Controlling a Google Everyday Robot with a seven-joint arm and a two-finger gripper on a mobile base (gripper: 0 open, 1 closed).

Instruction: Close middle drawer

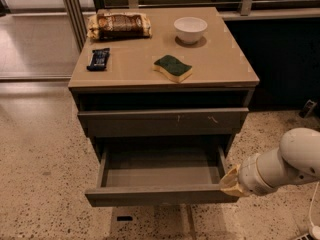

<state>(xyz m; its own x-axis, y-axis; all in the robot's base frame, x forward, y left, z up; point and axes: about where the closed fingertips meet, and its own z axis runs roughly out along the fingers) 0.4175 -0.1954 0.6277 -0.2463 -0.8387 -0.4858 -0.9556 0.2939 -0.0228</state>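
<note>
The middle drawer of the grey-brown cabinet stands pulled far out, its bare grey inside showing and its plain flat front toward me. My gripper comes in from the lower right on a white arm. Its yellowish tip sits at the right end of the drawer front, touching or almost touching it. The drawer above has small white scratches on its front and stands slightly out.
On the cabinet top lie a white bowl, a green and yellow sponge, a dark snack bar and a brown chip bag. Speckled floor lies all round. A railing and a dark wall stand behind.
</note>
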